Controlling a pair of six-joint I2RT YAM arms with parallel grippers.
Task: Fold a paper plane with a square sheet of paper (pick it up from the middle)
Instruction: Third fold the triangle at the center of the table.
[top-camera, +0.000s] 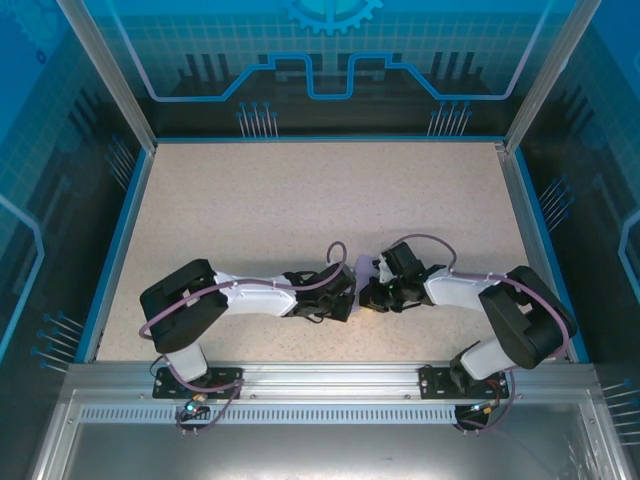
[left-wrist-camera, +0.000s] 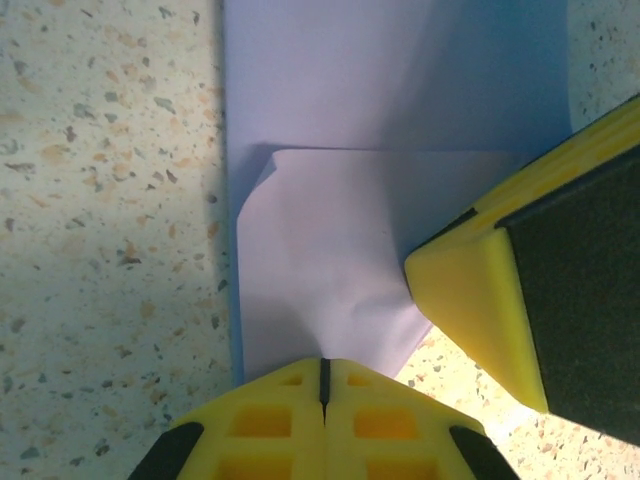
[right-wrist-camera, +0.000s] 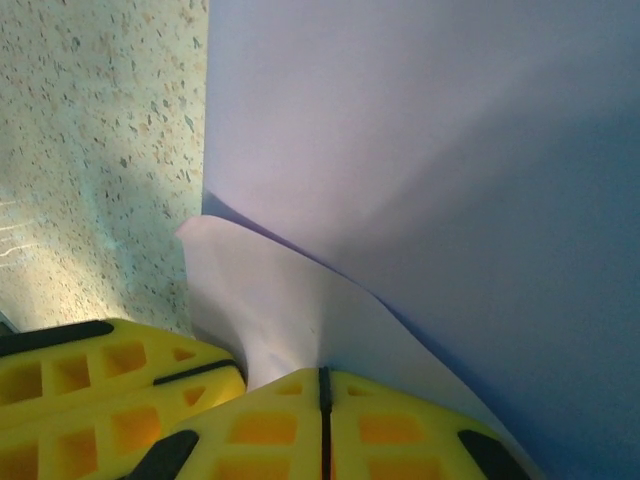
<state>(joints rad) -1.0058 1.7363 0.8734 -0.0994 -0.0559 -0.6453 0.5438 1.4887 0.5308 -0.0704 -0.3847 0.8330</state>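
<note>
Left wrist, lilac paper (left-wrist-camera: 330, 270), left fingers (left-wrist-camera: 270, 425) pinching

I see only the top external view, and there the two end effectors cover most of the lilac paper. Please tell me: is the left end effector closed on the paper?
Observer: Yes. In the left wrist view the left end effector is shut, and the lilac sheet runs into the seam between its tips.
Operator: And the right one?
Observer: The right end effector is shut too, with a curled edge of the sheet pinched in it.
Operator: Is the sheet one flat layer?
Observer: No. The left wrist view shows a paler flap folded over a second layer beneath it.
</note>
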